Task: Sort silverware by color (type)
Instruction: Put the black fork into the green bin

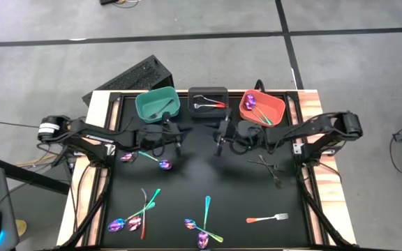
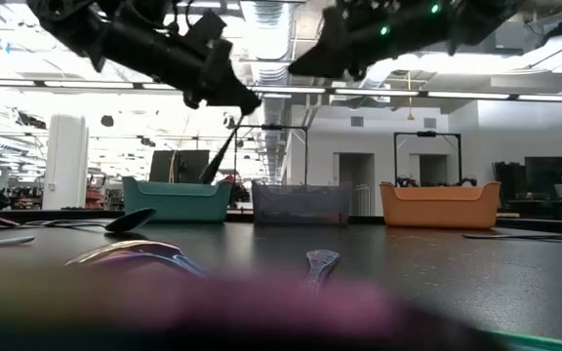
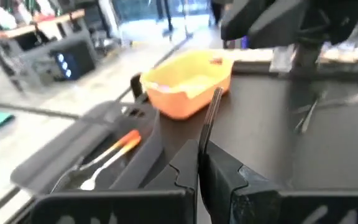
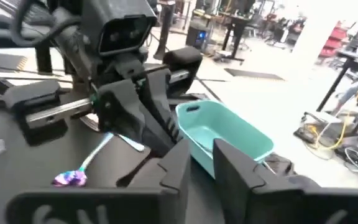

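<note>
My left gripper [image 1: 178, 143] hovers above the table just near of the teal bin [image 1: 158, 104] and the dark grey bin [image 1: 208, 103], shut on a thin dark grey utensil [image 3: 209, 118]. My right gripper [image 1: 219, 146] hangs open and empty beside it, near of the orange bin [image 1: 262, 108]. The teal bin holds one piece, the other two a couple each. Iridescent spoons lie flat at the left [image 1: 165, 164], in a near-left cluster [image 1: 135, 219] and at the near centre [image 1: 202, 226]. An orange-handled fork [image 1: 267, 218] lies near right. Dark forks [image 1: 269, 167] lie at the right. My left gripper [image 3: 199, 162] pinches the dark grey utensil between its two fingers near one end of the handle [image 3: 204, 140]. The utensil is lifted clear. In the low view it hangs slanting below the fingers [image 2: 220, 154], in front of the teal bin.
The three bins stand in a row along the far edge of the black mat. A black box [image 1: 128, 80] lies beyond the teal bin. The middle of the mat [image 1: 208, 181] is bare between the scattered pieces.
</note>
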You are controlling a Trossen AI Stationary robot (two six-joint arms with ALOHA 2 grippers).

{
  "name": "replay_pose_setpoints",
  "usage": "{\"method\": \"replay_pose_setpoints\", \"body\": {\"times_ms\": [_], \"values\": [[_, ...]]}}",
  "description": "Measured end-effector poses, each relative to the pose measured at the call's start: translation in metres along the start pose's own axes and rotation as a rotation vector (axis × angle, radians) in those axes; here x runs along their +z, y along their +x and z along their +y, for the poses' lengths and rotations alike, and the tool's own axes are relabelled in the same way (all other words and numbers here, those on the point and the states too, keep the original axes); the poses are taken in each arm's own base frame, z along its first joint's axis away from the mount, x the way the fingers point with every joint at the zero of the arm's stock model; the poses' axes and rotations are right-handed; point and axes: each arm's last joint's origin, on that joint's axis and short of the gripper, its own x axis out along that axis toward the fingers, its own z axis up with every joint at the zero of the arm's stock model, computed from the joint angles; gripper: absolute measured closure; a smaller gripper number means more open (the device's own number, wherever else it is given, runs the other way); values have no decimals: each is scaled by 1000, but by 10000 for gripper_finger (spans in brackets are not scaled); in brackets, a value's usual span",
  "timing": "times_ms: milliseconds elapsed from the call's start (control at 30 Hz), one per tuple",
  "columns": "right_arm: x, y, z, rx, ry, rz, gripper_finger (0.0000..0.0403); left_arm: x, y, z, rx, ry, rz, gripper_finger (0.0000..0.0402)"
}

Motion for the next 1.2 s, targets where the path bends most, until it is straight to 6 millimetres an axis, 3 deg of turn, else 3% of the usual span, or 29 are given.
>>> {"method": "replay_pose_setpoints", "body": {"times_ms": [200, 333, 600, 867, 1000, 1200], "values": [[-1, 3, 3, 60, 88, -16, 263, -3, -28, 13, 39, -179, -282, 401], [-20, 18, 14, 157, 159, -20, 242, -14, -43, 17, -8, -250, -466, 401], [-37, 52, 32, 250, 228, -106, 235, -21, -43, 15, -51, -315, -494, 401], [-36, 74, 40, 250, 216, -88, 238, -15, -34, 4, -108, -272, -498, 401], [-37, 77, 41, 251, 200, -21, 270, -16, -33, 4, -108, -270, -490, 401], [-43, 78, 39, 250, 179, 37, 385, -17, -33, 3, -116, -256, -483, 401]]}}
